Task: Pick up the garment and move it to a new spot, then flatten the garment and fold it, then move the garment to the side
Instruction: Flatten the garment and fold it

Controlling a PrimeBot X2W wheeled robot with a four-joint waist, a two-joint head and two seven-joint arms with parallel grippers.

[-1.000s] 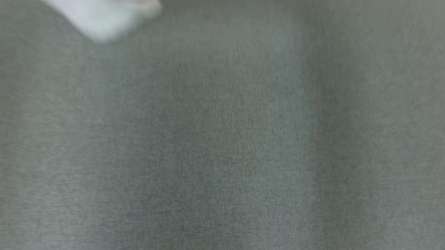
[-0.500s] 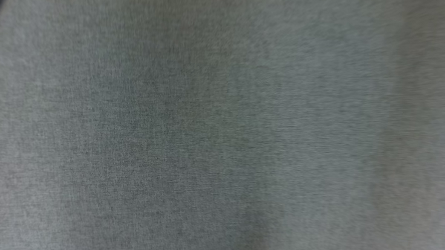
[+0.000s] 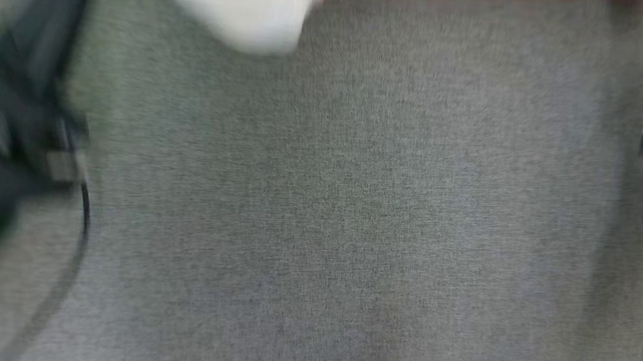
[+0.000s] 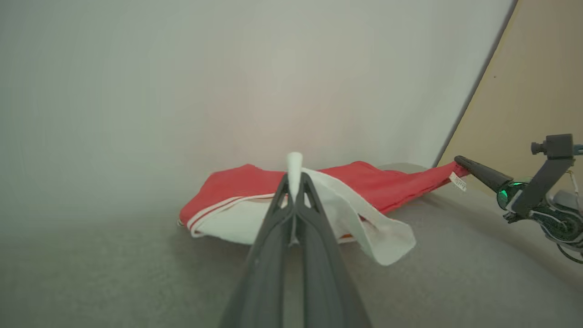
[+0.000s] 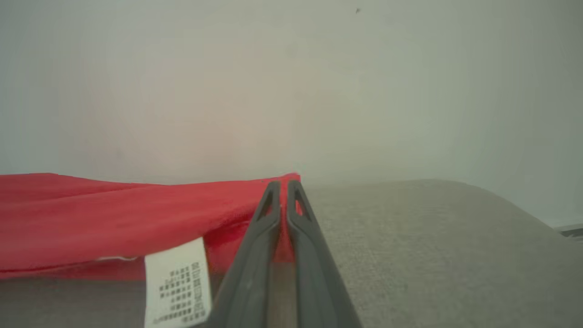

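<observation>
**Spotter:** So, what has changed on your feed?

**Operator:** Mostly the head camera. It has swung: a second ago I had the grey desk [image 3: 355, 210] with a red-and-white corner, then bare cloth, and now both arms blur in at the sides. That's my view shifting, and the cloth moving too.

**Spotter:** And the garment?

**Operator:** The red-and-white garment [image 4: 364, 184] sits low at the far side of the desk, near the pale wall [image 4: 136, 91], drawn out between my arms.

**Spotter:** Grips?

**Operator:** On the left gripper [image 4: 294, 182] the jaws are clenched on a white fold. On the right gripper [image 5: 283, 187] they are clenched on the red edge, beside the care label [image 5: 177, 282].

**Spotter:** Meaning?

**Operator:** With both ends held, I'd judge I'm placing it, and flattening comes next.
</observation>
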